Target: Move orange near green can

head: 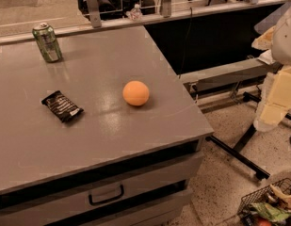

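Orange (136, 93): sitting loose on the table (102, 140), right of centre, touching nothing; standing in open space, so leaving access from above and from the right.
Green can (47, 42): standing upright near the far left corner, well apart from the orange; marking the destination.
Wrapper (62, 106): lying flat left of the orange, on the near side of the direct line to the can.
Gripper (273, 105): hanging at the right edge, beyond the table, over the floor; open.
Step, as judged: waiting for the approach to the orange.
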